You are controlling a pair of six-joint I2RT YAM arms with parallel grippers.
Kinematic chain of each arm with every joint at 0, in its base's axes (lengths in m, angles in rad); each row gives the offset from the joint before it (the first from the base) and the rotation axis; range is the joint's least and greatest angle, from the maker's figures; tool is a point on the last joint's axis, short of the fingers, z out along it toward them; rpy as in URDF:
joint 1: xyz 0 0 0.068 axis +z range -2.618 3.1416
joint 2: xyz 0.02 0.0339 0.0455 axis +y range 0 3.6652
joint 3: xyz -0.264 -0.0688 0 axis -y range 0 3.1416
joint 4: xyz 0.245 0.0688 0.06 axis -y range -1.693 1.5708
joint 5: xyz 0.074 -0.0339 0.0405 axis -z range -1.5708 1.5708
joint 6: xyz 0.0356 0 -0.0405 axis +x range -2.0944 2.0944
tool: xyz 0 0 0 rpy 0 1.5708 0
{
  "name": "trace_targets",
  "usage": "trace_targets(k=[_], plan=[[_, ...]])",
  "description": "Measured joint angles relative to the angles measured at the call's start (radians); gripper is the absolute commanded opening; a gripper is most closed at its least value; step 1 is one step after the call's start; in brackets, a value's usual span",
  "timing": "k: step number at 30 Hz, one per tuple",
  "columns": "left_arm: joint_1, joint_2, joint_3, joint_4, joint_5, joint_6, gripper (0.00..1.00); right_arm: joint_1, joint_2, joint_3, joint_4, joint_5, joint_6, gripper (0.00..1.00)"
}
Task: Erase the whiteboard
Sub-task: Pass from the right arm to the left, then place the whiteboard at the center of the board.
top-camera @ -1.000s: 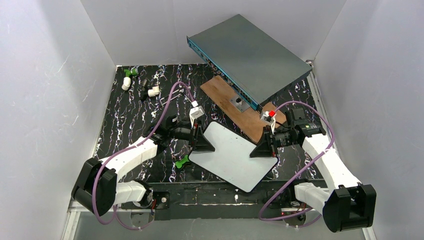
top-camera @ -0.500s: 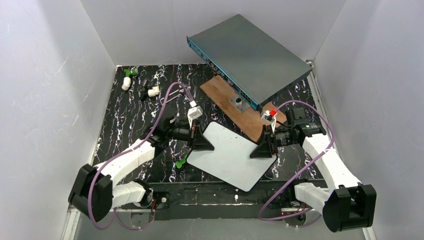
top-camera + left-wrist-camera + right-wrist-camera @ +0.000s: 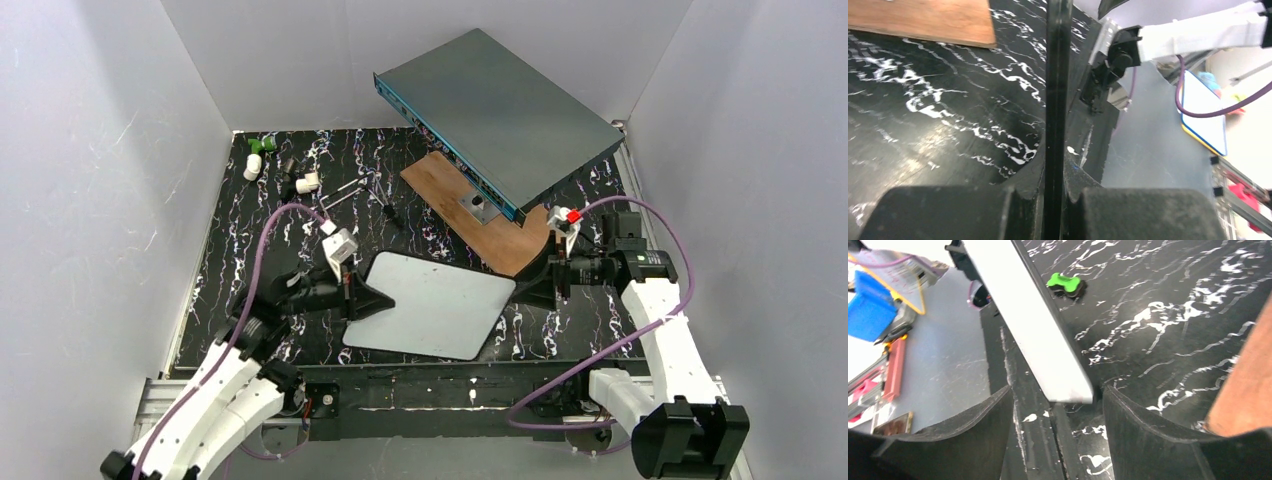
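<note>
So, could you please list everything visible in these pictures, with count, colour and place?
whiteboard: one, white with thin black rim, front centre, between the arms
metal box: one, grey-teal, back right
wooden plank: one, brown, just in front of the metal box
eraser: one, green top with black base, on the table near the whiteboard
small white parts: two, white, back left
table: one, black with white veins
left gripper: one, black, shut on the whiteboard's left edge
right gripper: one, black, open, jaws either side of the whiteboard's right corner
</note>
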Motion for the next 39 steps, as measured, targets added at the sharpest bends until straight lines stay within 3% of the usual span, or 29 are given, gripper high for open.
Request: trace_targets(k=[5, 10, 17, 24, 30, 39], plan=[[0.019, -0.159, 0.016, -0.193, -0.285, 0.03, 0.0, -0.089, -0.051, 0.0, -0.005, -0.005, 0.015, 0.73], [0.036, -0.122, 0.086, -0.27, -0.541, 0.06, 0.0, -0.093, -0.063, 0.0, -0.005, -0.011, 0.025, 0.73], [0.059, 0.018, 0.192, -0.23, -0.629, 0.122, 0.0, -0.094, -0.063, 0.0, -0.005, -0.011, 0.029, 0.74], [0.28, 0.204, 0.29, -0.123, -0.487, 0.159, 0.0, -0.094, -0.063, 0.0, -0.005, -0.011, 0.031, 0.74], [0.513, 0.363, 0.291, 0.109, -0.253, 0.083, 0.0, -0.094, -0.063, 0.0, -0.005, -0.018, 0.031, 0.74], [0.615, 0.543, 0.291, 0.396, -0.033, -0.011, 0.0, -0.094, -0.06, 0.0, -0.005, -0.029, 0.031, 0.74]])
